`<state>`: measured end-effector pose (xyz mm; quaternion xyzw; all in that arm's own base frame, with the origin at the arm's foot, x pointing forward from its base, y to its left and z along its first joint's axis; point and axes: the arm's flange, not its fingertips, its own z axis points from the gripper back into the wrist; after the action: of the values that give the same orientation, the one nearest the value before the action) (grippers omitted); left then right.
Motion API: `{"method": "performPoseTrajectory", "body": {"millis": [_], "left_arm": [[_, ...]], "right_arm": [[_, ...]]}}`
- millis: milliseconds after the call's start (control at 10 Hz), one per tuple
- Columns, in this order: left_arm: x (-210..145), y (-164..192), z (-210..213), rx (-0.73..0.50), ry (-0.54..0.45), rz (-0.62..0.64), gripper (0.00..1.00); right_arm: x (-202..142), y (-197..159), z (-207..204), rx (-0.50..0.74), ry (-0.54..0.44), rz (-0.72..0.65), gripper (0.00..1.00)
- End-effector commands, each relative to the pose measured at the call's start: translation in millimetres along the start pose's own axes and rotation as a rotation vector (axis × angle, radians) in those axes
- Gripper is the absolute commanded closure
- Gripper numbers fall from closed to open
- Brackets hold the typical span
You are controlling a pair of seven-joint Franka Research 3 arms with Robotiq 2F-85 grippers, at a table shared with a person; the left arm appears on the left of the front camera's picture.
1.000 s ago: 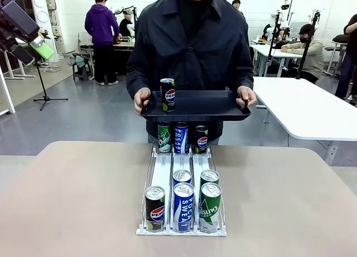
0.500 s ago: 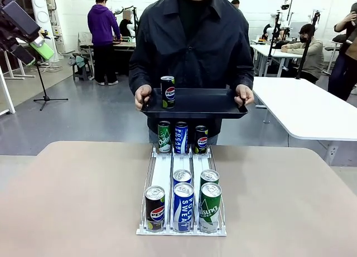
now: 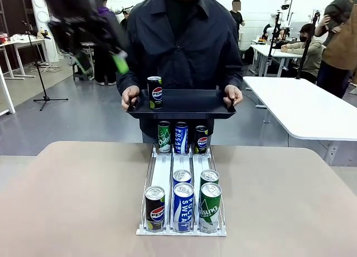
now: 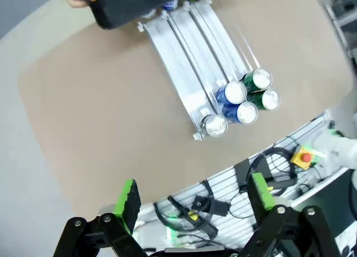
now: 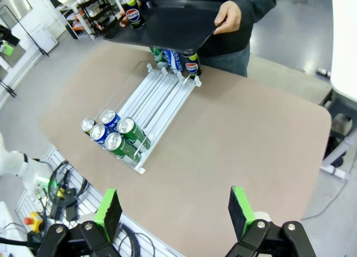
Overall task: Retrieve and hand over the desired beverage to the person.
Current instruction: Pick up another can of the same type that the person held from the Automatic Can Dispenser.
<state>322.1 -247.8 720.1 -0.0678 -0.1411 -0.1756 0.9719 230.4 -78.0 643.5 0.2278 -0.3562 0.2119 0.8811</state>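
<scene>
front view: left gripper (image 3: 102, 62) hangs above-left of pepsi can (image 3: 155, 93) on tray (image 3: 192, 105).

Left arm swings in; tray shifts.
My left arm (image 3: 78, 20), motion-blurred, has moved from the top-left corner toward the person (image 3: 178, 39), whose tray (image 3: 189, 103) and cola can (image 3: 155, 92) have shifted to my left.

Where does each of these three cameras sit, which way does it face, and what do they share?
Front: robot's side, facing the person across the table; blurred left arm upper left.
Left wrist: high up, looking down on the can rack; open left tool below.
Right wrist: high up, facing can rack and tray; open right tool below.
Shared: can rack, tray.
</scene>
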Motion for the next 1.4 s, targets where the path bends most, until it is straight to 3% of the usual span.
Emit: {"method": "performPoseTrajectory", "body": {"millis": [0, 200, 600, 1300], "left_arm": [[21.9, -48.1, -25.5, 0.087, 0.14, 0.161, 0.0], [22.6, -91.2, -72.9, 0.086, 0.183, 0.209, 0.0], [22.5, -115.5, -143.8, 0.02, 0.216, 0.233, 0.0], [30.1, -117.7, -153.6, 0.023, 0.219, 0.2, 0.0]], "right_arm": [[-0.4, -0.5, -1.3, 0.029, -0.005, 0.015, 0.0], [-0.4, -0.5, -1.3, 0.029, -0.005, 0.015, 0.0], [-0.4, -0.5, -1.3, 0.029, -0.005, 0.015, 0.0], [-0.4, -0.5, -1.3, 0.029, -0.005, 0.015, 0.0]]}}
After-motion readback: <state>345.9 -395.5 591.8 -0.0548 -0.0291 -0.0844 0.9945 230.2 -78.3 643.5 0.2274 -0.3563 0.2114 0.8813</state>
